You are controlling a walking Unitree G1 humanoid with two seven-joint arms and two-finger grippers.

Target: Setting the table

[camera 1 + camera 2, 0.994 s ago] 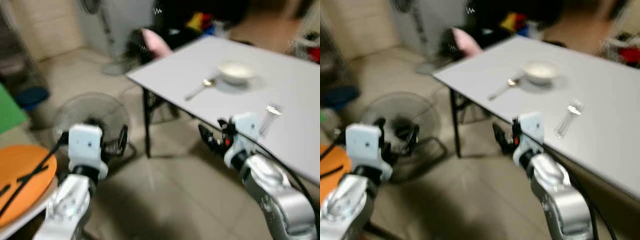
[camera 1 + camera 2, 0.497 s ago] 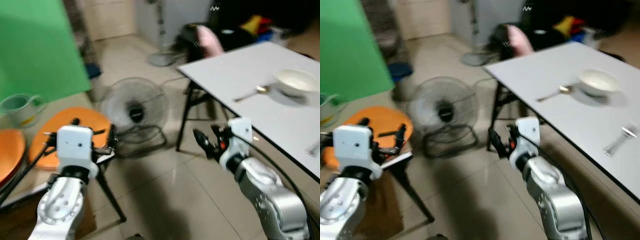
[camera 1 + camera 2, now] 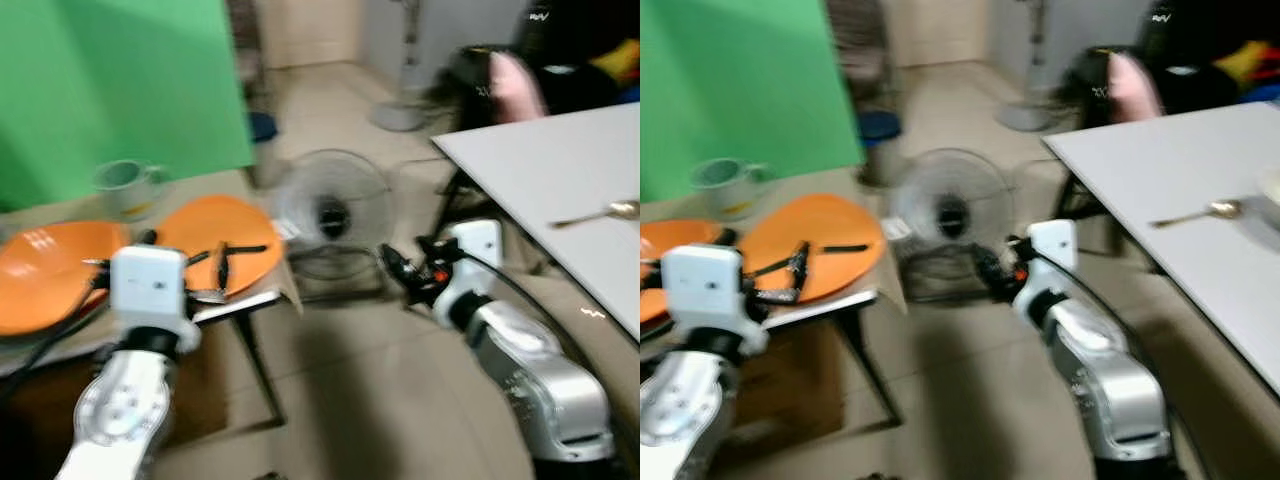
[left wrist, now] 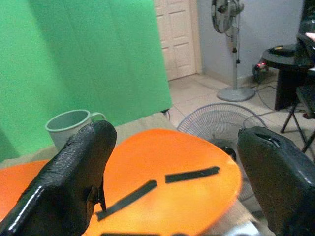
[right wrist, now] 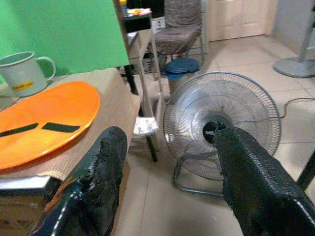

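Orange plates (image 3: 215, 243) lie on the low worktop (image 5: 106, 105) beside a mug (image 4: 74, 124); the left gripper (image 4: 177, 172) hovers wide above one, the right gripper (image 5: 170, 169) wide, probably empty, facing a floor fan (image 5: 221, 123).

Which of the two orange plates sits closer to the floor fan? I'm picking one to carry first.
The orange plate with the black strips, beside the floor fan. The other orange plate lies on its far side, away from the fan.

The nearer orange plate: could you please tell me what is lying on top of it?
Two dark strips lie on the nearer orange plate, roughly end to end. The left gripper, open, hides the plate's near edge.
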